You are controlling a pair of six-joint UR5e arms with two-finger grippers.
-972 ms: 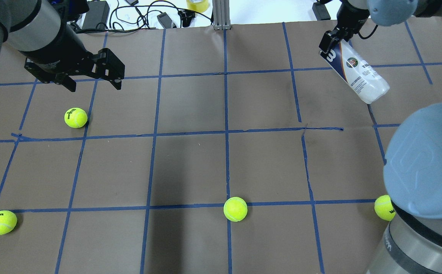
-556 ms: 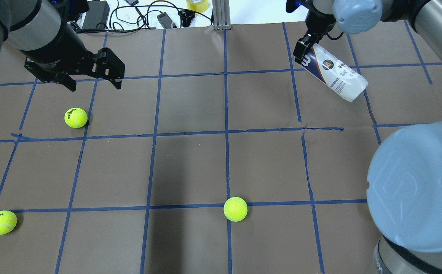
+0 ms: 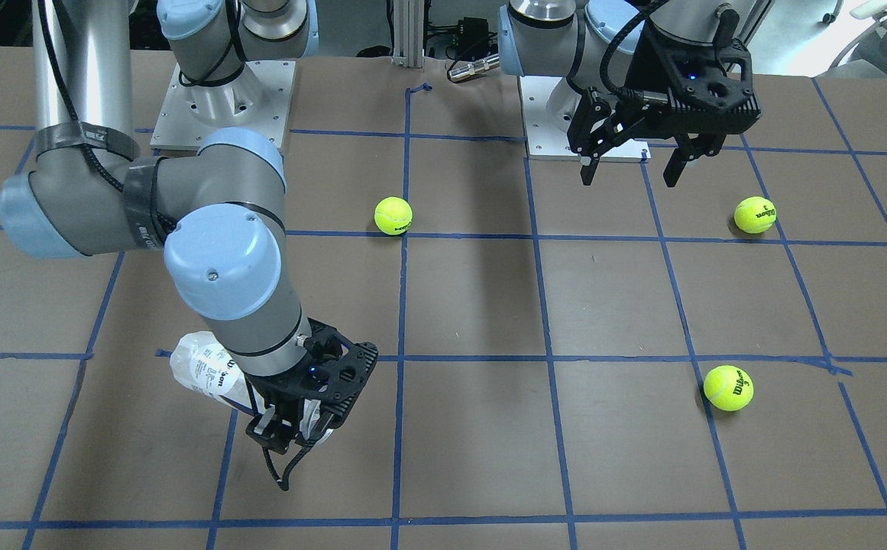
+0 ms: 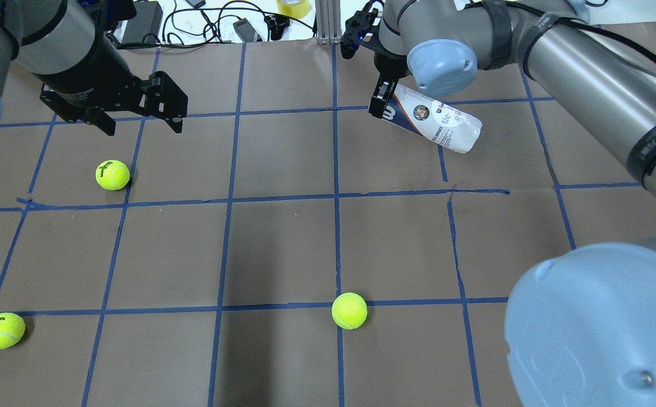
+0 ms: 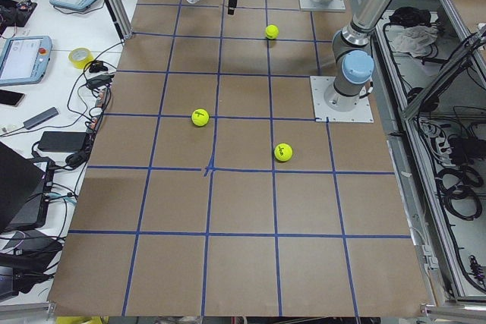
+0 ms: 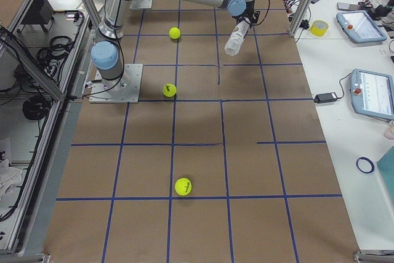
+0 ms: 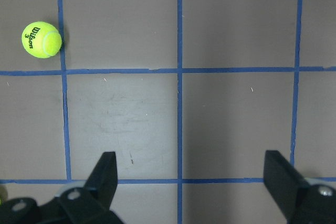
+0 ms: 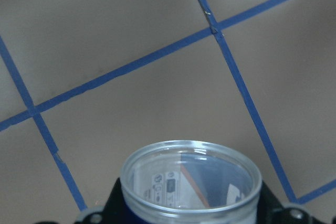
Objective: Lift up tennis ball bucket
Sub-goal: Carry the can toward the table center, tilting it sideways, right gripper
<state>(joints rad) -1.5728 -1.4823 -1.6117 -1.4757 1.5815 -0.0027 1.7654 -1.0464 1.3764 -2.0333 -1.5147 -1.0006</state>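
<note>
The right hand (image 4: 380,100) clamps the empty tennis ball can (image 4: 438,127) near its open end; it looks light, thin, slick

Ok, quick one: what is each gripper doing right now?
Left gripper: open, holding nothing.
Right gripper: shut on the Wilson tennis ball can, gripped at one end and held tilted.
</note>
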